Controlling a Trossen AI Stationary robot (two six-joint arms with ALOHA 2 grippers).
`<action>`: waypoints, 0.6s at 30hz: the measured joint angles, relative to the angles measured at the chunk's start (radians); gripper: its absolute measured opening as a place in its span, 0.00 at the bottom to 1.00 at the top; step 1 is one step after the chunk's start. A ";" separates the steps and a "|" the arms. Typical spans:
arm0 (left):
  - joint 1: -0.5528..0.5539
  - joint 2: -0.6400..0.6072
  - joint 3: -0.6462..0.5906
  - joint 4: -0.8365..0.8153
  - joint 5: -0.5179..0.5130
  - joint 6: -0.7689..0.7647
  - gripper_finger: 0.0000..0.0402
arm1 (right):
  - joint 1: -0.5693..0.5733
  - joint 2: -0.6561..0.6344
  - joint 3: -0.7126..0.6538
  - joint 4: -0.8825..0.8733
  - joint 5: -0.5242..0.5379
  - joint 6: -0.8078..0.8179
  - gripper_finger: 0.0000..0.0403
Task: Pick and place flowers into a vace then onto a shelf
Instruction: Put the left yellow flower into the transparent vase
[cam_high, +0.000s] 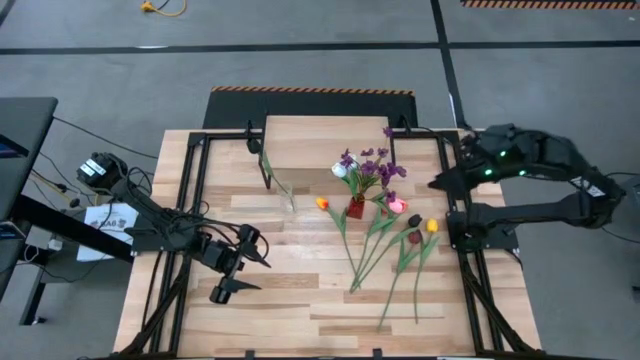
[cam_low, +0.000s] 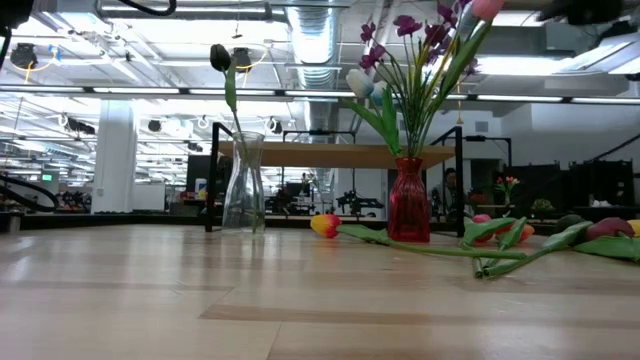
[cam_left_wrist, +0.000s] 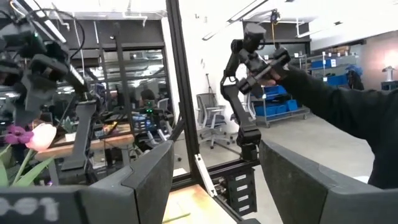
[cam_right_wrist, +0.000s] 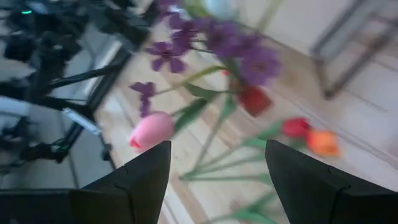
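A red vase stands mid-table and holds purple sprigs, a white tulip and a pink tulip. To its left, a clear glass vase holds one dark tulip. Several tulips lie flat on the table to the right and near side of the red vase, and an orange one lies between the vases. The shelf stands behind them. My right gripper hangs open above the flowers' right side. My left gripper is open at the near left.
Black frame posts run along the table's left and right sides. The near left part of the table is bare wood. In the left wrist view another arm and a dark sleeve show beyond the table.
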 joint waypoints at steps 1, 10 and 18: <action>0.000 0.000 0.000 0.000 0.005 0.002 0.56 | 0.020 -0.011 -0.041 0.055 -0.004 0.000 0.63; 0.000 0.000 0.000 0.001 0.006 0.004 0.56 | 0.242 -0.009 -0.257 0.168 -0.041 0.071 0.63; 0.000 0.000 0.000 0.009 0.005 0.080 0.56 | 0.426 0.012 -0.259 0.073 0.029 0.376 0.63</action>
